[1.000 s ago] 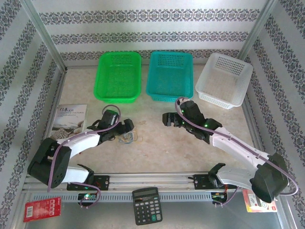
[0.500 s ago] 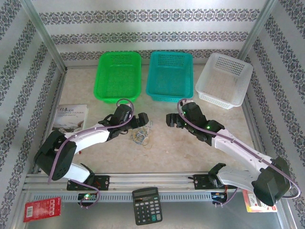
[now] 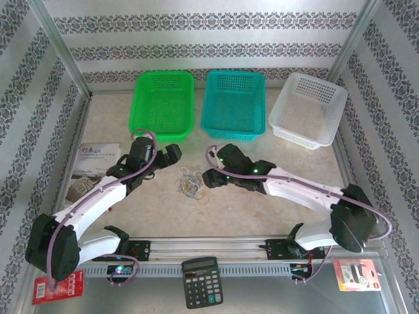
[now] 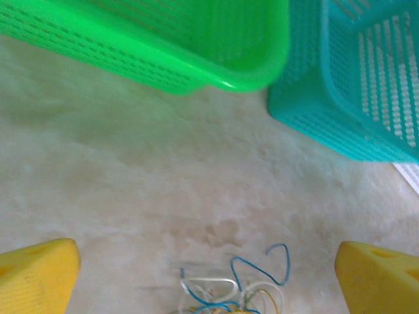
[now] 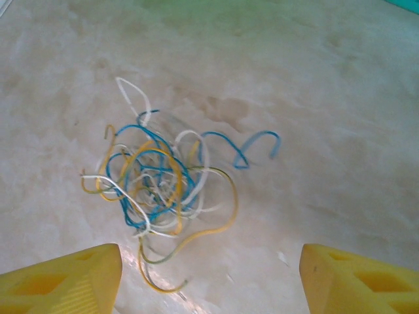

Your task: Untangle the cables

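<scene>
Your right claw (image 5: 211,258) hung open beside the tangled yellow, white and blue wires (image 5: 157,183), probably to grab one. Your left claw (image 4: 208,252) was open too.

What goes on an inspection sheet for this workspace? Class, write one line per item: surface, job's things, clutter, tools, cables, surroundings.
Surface: pale mottled table, faint stains.
Job's things: thin cables, yellow, white and blue, one tangle mid-table.
Clutter: calculator, booklet, red packet at the near and left edges.
Tools: left tool open; right tool open, tangle just ahead; neither holds anything.
Cables: purple cords run along the arms.
Surroundings: green basket, teal basket, white basket at the back; patterned walls.
</scene>
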`<state>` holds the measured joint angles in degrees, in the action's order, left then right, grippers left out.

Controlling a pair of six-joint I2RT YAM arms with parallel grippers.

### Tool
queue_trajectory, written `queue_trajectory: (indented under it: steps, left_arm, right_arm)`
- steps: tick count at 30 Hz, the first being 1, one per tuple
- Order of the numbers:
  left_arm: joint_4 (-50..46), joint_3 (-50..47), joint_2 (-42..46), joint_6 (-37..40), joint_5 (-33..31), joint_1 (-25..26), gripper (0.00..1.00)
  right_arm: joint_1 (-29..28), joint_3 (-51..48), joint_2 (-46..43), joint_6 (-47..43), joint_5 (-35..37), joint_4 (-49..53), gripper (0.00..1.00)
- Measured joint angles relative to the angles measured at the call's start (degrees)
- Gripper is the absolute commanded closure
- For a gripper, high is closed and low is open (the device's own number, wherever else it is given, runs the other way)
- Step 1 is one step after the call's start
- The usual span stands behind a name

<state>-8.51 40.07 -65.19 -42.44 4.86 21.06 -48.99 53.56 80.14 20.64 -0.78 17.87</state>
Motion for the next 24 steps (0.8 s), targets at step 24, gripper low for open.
queue_trajectory:
  steps: [24]
  left_arm:
    - [-2.67,-2.80,3.54,0.00,6.97,-11.80,0.00]
  right_arm:
    - [-6.29,21.20,24.09,-8.96,0.85,7.76,0.52]
